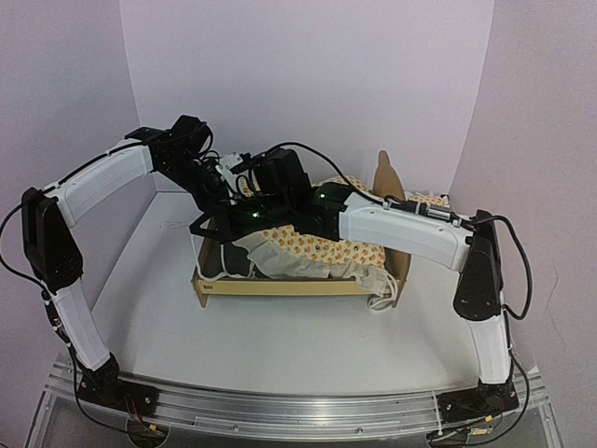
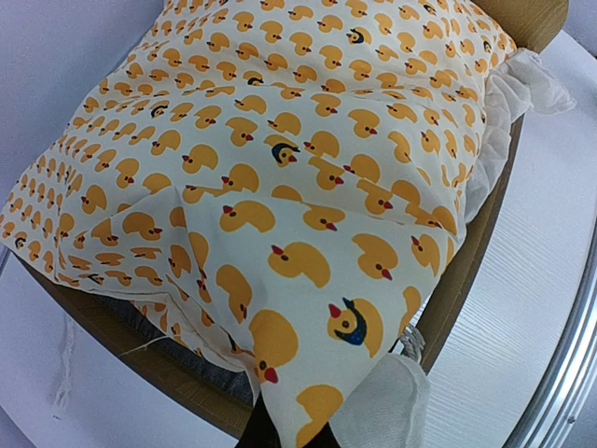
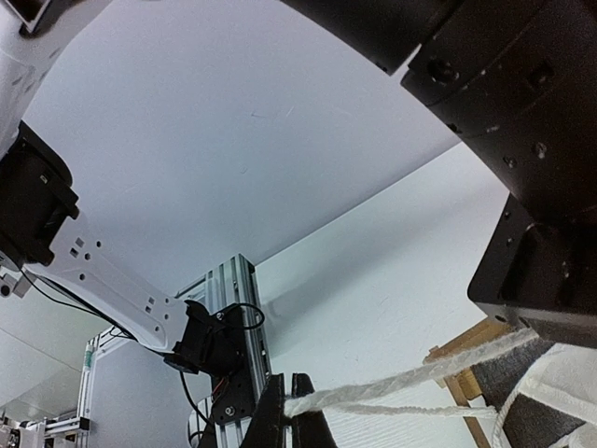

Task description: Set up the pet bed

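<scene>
The pet bed (image 1: 280, 287) is a light plywood frame in the middle of the table, with its headboard (image 1: 384, 175) at the right. The duck-patterned mattress cushion (image 1: 317, 247) lies in it, its left end lifted. My left gripper (image 1: 229, 191) is shut on a corner of that cushion (image 2: 280, 233); the fabric covers its dark fingers (image 2: 256, 431). The bed's side rail (image 2: 471, 252) and grey base (image 2: 182, 347) show under the cushion. My right gripper (image 3: 297, 413), over the bed's left end (image 1: 203, 225), is shut on a white tie cord (image 3: 410, 381) that hangs slack by the frame corner (image 3: 464, 343).
A loose loop of white cord (image 1: 381, 299) hangs off the bed's front right corner. The white ruffle (image 2: 511, 103) spills over the rail. White walls enclose the table on three sides. An aluminium rail (image 1: 280, 411) runs along the near edge.
</scene>
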`<state>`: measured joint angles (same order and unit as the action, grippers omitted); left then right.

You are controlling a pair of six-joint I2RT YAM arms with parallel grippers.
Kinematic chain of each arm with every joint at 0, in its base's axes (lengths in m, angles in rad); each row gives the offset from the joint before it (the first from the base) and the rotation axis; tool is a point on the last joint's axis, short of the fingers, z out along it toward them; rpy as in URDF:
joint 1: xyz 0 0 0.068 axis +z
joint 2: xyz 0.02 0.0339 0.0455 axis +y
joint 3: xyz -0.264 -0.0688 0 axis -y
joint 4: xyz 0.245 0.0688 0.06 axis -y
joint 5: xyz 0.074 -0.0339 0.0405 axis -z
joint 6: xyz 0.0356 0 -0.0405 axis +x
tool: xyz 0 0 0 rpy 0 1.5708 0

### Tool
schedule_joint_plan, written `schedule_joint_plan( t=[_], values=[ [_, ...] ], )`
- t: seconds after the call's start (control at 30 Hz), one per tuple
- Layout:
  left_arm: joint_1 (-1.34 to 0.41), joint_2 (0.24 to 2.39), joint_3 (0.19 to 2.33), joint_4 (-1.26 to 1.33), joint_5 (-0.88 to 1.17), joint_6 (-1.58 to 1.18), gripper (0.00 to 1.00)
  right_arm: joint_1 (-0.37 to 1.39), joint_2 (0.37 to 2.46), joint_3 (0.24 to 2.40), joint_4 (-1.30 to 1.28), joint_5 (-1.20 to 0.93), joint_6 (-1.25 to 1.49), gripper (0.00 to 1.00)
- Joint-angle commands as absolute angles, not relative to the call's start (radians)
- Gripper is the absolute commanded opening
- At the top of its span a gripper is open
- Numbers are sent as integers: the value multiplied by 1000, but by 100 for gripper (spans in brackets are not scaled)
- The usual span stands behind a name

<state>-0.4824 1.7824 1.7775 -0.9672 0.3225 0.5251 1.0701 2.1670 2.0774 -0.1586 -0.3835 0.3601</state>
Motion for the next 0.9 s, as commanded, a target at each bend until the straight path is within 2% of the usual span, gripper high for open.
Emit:
schedule_joint_plan(
  t=[0.0,0.13,0.23,0.4,0.7,0.73,0.87],
  values=[
    [-459,1784,1772,-835,249,548,0,1146,2048,2099,-36,-510,319,0],
    [-459,1797,1787,-832,250,545,0,1149,2066,2167,-38,-550,291,0],
    [-458,1796,1782,-833,259,536,0,1153,2037,2072,-53,-506,227,0],
    [-450,1787,1753,-829,262,535,0,1194,2018,1795,-106,-403,83,0],
    [-447,1786,1751,-830,267,532,0,1213,2100,1690,-147,-399,61,0],
    [-447,1784,1751,-831,267,532,0,1218,2111,1683,-166,-389,50,3],
    [-447,1782,1752,-832,267,534,0,1229,2140,1651,-235,-344,22,27]
  ],
)
